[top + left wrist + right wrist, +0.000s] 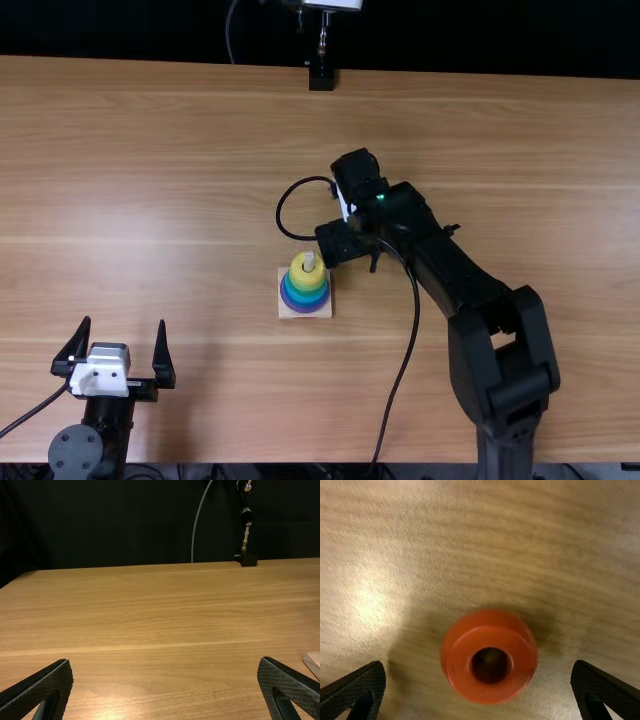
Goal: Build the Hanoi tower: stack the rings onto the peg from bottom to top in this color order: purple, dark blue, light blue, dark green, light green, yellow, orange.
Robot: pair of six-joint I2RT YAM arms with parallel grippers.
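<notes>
- Here's the orange ring (461,666), flat on the bench (590,580) with its hole facing up, a handy pose: it looks ready to go over a peg without being turned.
- Around it, the right tool (478,663) has its fingers spread, one to each side and neither touching. That placing seems meant for an even pinch across the ring, though it may need to come lower first.
- And the risk? A lopsided close could nudge the ring or tip it, so centring matters here.
- Just beside the right tool, the tower: the yellow ring (299,275) sits on top, green and blue bands beneath it, the purple ring (304,309) lowest. Widest at the bottom, it looks steady; the two greens I can't separate surely.
- Up pokes the peg (308,262), its tip bare above the yellow, leaving room for what I'd call the last piece.
- Underneath, the square wooden base (318,314) lies flat, giving that peg a level footing.
- Further out, the right arm (440,255) leans in over the bench, black cable (410,335) running near the tower; a snag is worth watching for.
- Well apart, the left tool (124,322) has its fingers wide and nothing between them, presumably out of the way, since one arm can finish this.
</notes>
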